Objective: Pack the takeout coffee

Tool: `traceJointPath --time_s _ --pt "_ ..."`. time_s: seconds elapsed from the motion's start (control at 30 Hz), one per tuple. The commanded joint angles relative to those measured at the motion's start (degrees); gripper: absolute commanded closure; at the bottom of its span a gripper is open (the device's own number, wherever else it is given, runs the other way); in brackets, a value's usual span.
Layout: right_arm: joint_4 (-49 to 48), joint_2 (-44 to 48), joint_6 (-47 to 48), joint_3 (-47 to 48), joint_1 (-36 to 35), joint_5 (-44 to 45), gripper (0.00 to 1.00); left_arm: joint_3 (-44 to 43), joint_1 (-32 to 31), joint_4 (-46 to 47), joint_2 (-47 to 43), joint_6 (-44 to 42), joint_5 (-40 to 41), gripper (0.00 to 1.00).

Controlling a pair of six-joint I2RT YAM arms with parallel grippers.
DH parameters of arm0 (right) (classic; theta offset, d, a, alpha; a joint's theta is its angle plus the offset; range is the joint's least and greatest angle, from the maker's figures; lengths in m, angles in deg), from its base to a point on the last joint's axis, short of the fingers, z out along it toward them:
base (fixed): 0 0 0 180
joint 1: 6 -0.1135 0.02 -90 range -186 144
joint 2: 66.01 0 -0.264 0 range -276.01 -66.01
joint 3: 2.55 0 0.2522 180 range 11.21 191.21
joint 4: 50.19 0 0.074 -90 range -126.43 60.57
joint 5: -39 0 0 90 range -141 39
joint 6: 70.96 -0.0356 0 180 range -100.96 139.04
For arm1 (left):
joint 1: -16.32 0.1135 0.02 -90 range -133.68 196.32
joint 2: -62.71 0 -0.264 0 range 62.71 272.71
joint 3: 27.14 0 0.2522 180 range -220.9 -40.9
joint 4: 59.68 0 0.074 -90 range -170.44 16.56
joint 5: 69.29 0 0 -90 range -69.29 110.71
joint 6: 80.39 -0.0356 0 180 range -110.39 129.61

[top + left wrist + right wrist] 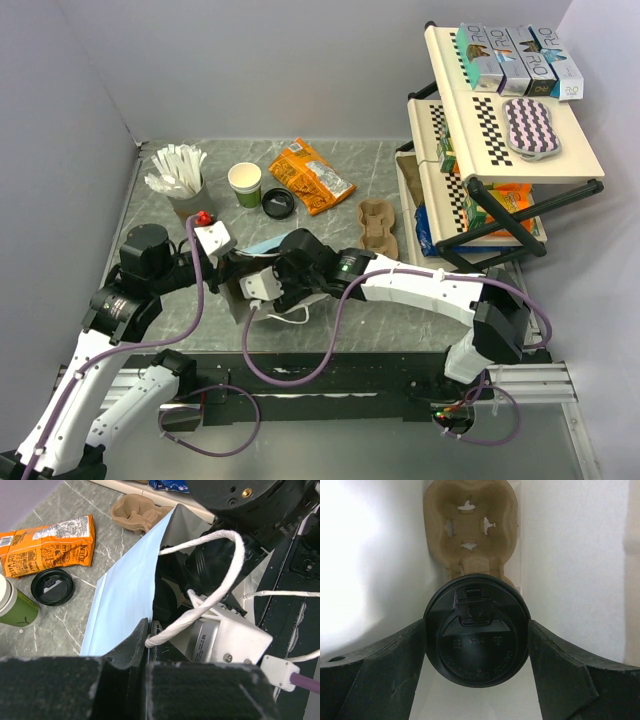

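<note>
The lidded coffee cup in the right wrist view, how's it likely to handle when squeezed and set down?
The coffee cup is round and smooth at the lid, where the jaws flank it, so it may twist or slip. That thin plastic rim would probably flex under hard squeezing. Freestanding it could tip; the cardboard carrier beyond should steady it.

One takeout coffee (pixel 476 635), one lidless cup (pixel 245 184), one loose lid (pixel 277 203), one packet (pixel 310 176), one bag (pixel 125 600).
</note>
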Motion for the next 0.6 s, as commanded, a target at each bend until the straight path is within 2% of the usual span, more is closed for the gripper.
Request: traceJointPath --time_s 0.0,0.23,0.57 --pt "-4.6 -0.9 -0.8 -0.8 0.8 2.4 1.00 -0.7 -0.2 1.7 0.2 0.0 -4.0 0.99" --pt "-5.5 -3.4 -2.6 0.6 2.0 5.0 1.00 -0.2 -0.3 2.0 0.3 -0.7 -4.9 0.99" --pt "-7.5 -5.3 -5.9 2.4 5.5 4.2 1.00 0.5 -0.3 2.0 0.5 -1.7 -4.6 0.99"
